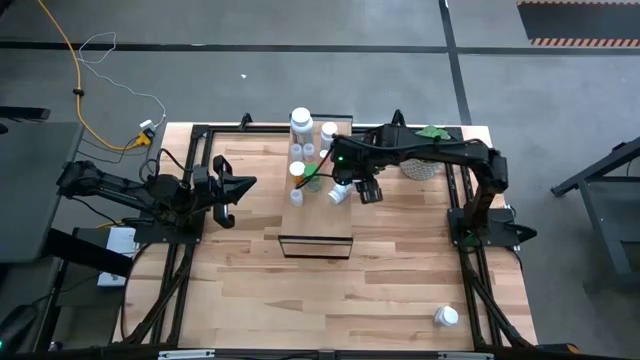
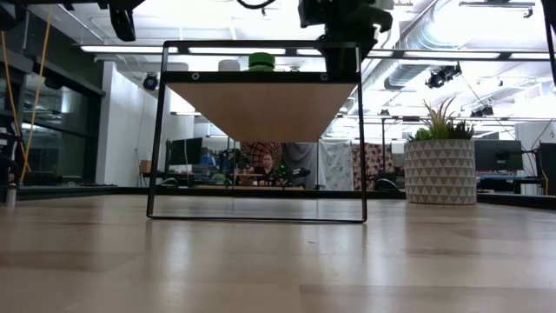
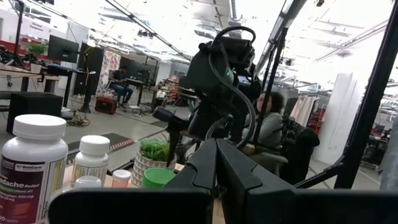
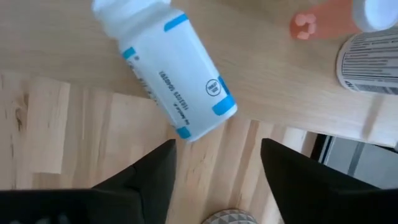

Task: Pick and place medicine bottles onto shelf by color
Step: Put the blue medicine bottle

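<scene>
The right gripper (image 1: 368, 190) hangs over the right edge of the shelf (image 1: 313, 218), its two dark fingers (image 4: 146, 174) spread apart with nothing between them. Just beyond the fingertips a white bottle with blue label marks (image 4: 171, 65) lies tipped on its side on the pale wood, loose of both fingers (in the high view it shows as a small white shape (image 1: 339, 193) beside the gripper). Near it in the right wrist view stand a small orange bottle (image 4: 317, 22) and the edge of a larger printed-label bottle (image 4: 367, 62). Seen from above, the other medicine bottles cluster at the shelf's middle: a big white-capped bottle (image 1: 301, 122), smaller white ones around it, and a green one (image 1: 314, 181) partly under the arm. One more white bottle (image 1: 446, 317) sits alone on the table (image 1: 380, 290), well apart near the front right corner. A potted plant (image 1: 425, 165) stands behind the right arm. The left gripper (image 1: 238, 186) waits over the table's left side, fingers pressed together, empty.
</scene>
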Tool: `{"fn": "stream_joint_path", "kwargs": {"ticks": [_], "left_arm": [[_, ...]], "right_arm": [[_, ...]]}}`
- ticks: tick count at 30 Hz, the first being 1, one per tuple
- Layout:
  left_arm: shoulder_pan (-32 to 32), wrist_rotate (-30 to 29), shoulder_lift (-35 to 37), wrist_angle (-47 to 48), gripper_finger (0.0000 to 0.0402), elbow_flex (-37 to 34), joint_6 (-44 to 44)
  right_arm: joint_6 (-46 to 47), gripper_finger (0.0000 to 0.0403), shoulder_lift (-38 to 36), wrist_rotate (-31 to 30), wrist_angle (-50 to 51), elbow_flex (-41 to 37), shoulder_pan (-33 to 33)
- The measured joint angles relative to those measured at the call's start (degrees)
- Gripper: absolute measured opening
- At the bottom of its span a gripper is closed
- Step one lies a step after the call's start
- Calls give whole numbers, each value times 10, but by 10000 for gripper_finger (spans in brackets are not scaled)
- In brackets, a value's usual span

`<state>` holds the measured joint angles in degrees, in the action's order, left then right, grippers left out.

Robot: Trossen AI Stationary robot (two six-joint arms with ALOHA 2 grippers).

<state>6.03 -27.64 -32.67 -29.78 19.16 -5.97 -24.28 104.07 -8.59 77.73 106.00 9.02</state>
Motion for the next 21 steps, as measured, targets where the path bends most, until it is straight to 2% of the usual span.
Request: {"fn": "stream_joint_path", "kwargs": {"ticks": [9, 21], "left_arm": [[0, 0, 0, 4, 0, 0, 1], [0, 0, 0, 4, 0, 0, 2]], "right_arm": [[-23, 294, 4, -4, 14, 0, -7], [-157, 300, 4, -3, 16, 0, -13]]}}
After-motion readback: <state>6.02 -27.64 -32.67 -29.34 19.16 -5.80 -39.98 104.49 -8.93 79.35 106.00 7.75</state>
